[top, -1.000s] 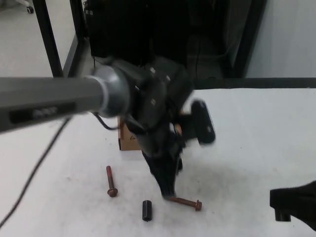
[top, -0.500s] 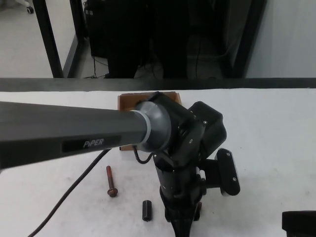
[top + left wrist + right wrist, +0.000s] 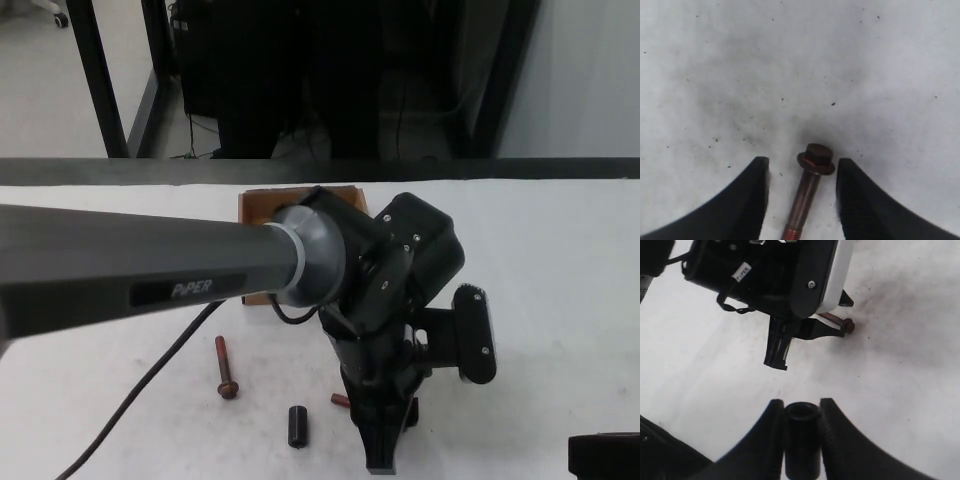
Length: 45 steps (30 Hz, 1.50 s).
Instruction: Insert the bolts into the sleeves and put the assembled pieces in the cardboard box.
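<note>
High view: left pincer [image 3: 385,445] points down at the white counter [image 3: 560,300], with a bolt [image 3: 340,401] end poking out just beside it. The loose sleeve [image 3: 297,425] is near on its left, the second bolt [image 3: 226,367] farther left, and the cardboard box [image 3: 262,203] beyond, partly behind the arm.
Left wrist view: fingers spread apart, bolt lying on the counter between them, gripped by neither.
Right wrist view: right pincer [image 3: 801,402] clamped on the held sleeve [image 3: 802,440]. The left pincer and bolt are ahead of it.
</note>
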Motion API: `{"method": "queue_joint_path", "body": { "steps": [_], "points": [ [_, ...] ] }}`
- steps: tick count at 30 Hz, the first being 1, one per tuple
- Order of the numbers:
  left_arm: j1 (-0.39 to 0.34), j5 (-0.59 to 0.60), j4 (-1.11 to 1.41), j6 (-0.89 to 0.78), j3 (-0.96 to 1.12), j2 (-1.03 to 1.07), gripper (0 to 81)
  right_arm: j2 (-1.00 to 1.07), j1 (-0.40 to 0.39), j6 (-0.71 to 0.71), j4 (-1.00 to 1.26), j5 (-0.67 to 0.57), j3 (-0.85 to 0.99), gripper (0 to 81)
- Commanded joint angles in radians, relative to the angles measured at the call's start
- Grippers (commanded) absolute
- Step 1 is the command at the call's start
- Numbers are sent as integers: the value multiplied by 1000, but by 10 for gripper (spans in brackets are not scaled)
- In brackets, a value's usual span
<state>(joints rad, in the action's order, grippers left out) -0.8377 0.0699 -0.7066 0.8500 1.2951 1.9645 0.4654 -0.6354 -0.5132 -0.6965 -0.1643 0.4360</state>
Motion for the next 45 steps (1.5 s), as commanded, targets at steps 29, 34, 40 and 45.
{"method": "queue_joint_path", "body": {
  "steps": [29, 34, 40, 45],
  "points": [
    [43, 34, -35, -9, 6, 62, 135, -114, -2, 71, -9, 24, 2, 2],
    [28, 91, -8, -151, 6, 88, 8, -114, -2, 128, -27, 20, 2, 2],
    [27, 195, 92, -440, 6, 70, 8, -114, -2, 233, -39, 18, 2, 2],
    [35, 225, 105, -540, -7, 11, 8, -114, -2, 266, -55, 1, 2, 2]
  ]
}}
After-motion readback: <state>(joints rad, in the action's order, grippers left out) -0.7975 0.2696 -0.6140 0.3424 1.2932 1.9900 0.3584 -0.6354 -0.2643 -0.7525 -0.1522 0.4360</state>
